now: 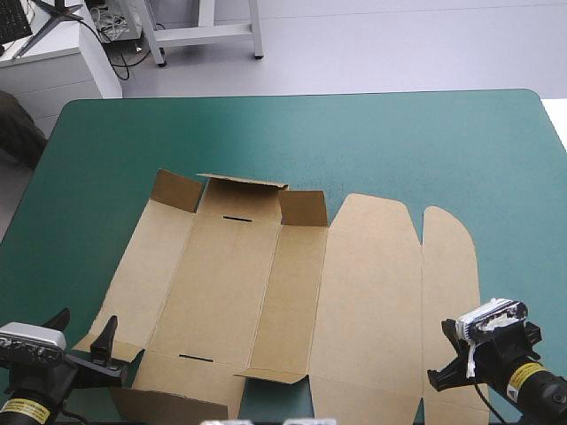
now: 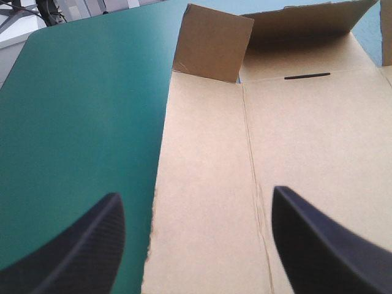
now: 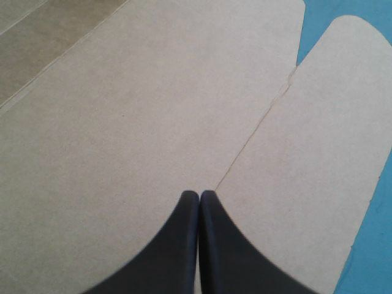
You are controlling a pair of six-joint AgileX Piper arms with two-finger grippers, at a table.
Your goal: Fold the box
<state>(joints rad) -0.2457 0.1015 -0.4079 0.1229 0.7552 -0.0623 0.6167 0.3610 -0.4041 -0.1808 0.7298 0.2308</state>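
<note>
a: where is the box point(image 1: 266, 292) lying?
b: it is lying mostly flat across the middle of the teal-green tabletop point(image 1: 425, 142), its far flaps point(image 1: 241, 197) standing up.
a: left claw point(image 2: 196, 196)?
b: it is hovering spread at the near left corner, one black finger point(image 2: 86, 245) over bare tabletop, the other over board.
a: right claw point(image 3: 199, 195)?
b: it is hanging pressed together over the crease point(image 3: 251, 144) beside the rounded right flap point(image 3: 331, 122).

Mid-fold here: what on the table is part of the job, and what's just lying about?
Job: brown box, flat with its far flaps raised; left gripper, open; right gripper, shut.
Lying about: nothing visible, only the teal-green cover beneath.
</note>
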